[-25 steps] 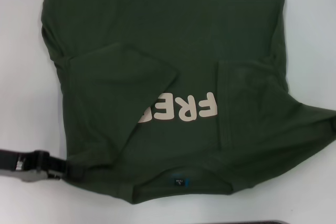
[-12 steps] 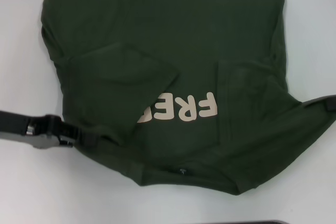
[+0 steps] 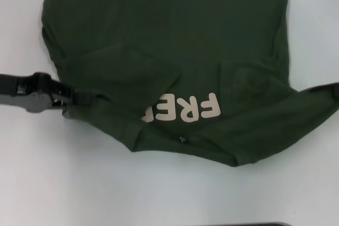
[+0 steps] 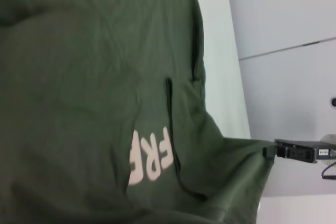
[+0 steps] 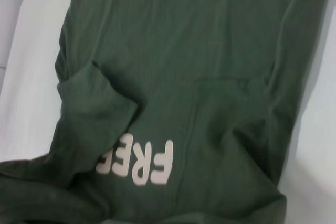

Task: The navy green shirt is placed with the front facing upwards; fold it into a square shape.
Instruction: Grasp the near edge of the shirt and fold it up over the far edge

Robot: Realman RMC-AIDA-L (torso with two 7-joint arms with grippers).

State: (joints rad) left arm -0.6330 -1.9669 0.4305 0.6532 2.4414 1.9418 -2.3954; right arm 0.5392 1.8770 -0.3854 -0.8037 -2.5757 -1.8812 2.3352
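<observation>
I see the green shirt spread over the white table, both sleeves folded in over the chest and the cream lettering partly covered. My left gripper is clamped on the shirt's near left corner, holding the collar edge doubled toward the lettering. My right gripper shows only at the picture's edge, touching the stretched right corner; I cannot tell how its fingers stand.

Left end effector, right end effector; both clamped
</observation>
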